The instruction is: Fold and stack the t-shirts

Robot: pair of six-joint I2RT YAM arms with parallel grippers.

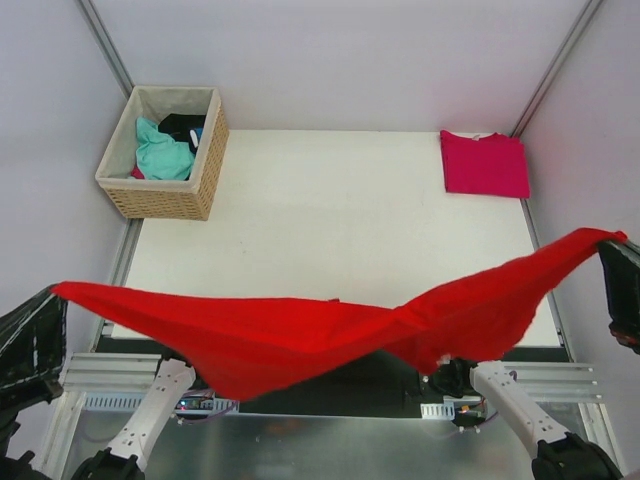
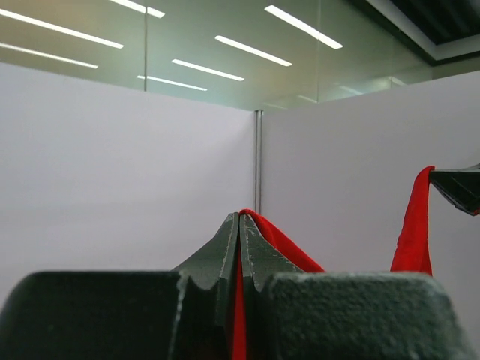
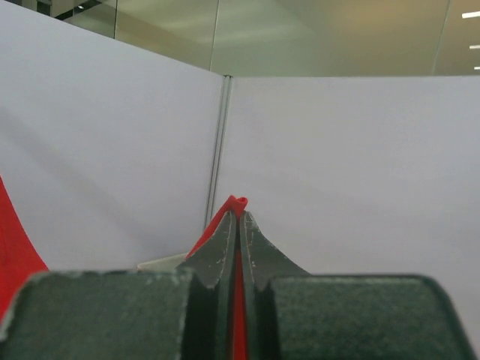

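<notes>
the red t-shirt (image 1: 300, 335) is light, soft and floppy. it hangs between the left gripper (image 2: 238, 223) and right gripper (image 3: 240, 219), each pinching an edge, and sags below the fingers (image 2: 221, 255). best held by corners.

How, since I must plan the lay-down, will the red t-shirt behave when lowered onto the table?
Probably very floppy: the red t-shirt sags deeply between its two pinched ends. Likely light for its size, since small pinches at the edges carry it. It may bunch on the table rather than lie flat, since folds show mid-span.
</notes>
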